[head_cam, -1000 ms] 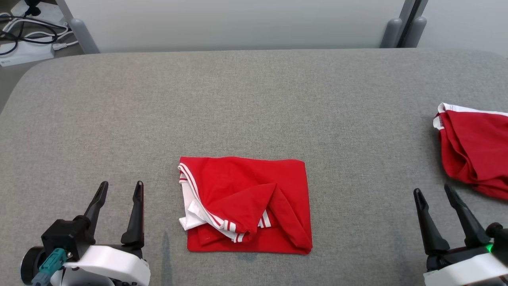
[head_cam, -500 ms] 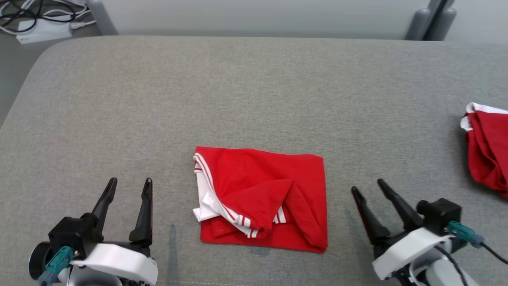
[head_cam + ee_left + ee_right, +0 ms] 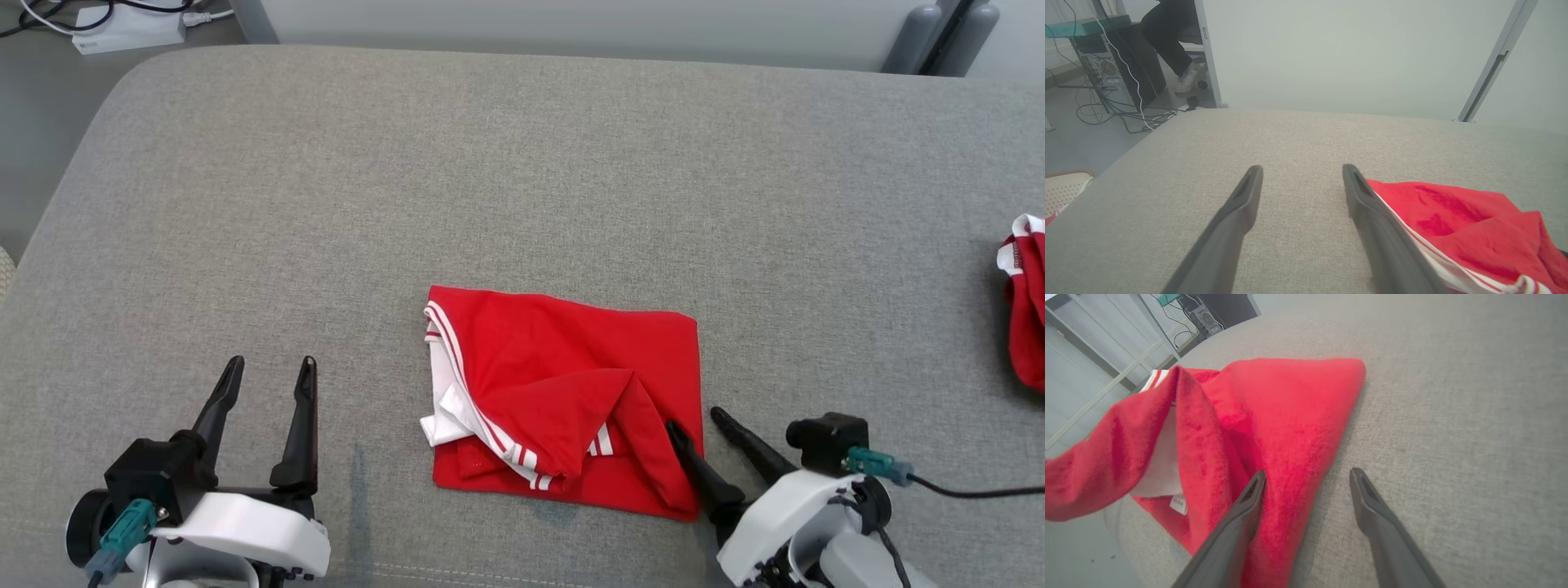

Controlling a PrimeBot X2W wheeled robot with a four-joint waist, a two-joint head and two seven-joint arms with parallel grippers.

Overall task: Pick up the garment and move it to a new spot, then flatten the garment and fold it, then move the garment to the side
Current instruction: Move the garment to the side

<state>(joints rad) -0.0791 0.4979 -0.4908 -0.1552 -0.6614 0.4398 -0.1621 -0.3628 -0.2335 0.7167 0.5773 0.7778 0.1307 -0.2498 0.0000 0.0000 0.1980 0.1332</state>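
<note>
Grey fabric covers the wide table [image 3: 522, 163]. At the left, the left gripper [image 3: 272, 360] sits apart from the cloth, its fingers spread and empty. The folded red garment [image 3: 555, 359] lies in the near middle. The right gripper [image 3: 694, 418] is spread too and holds nothing, with one finger over the garment's right edge and the other beside it. Another red cloth [image 3: 1027, 310] lies at the far right.

Grey table [image 3: 522, 163] with folded red garment [image 3: 571, 376], bunched red cloth [image 3: 1027, 318] far right
</note>
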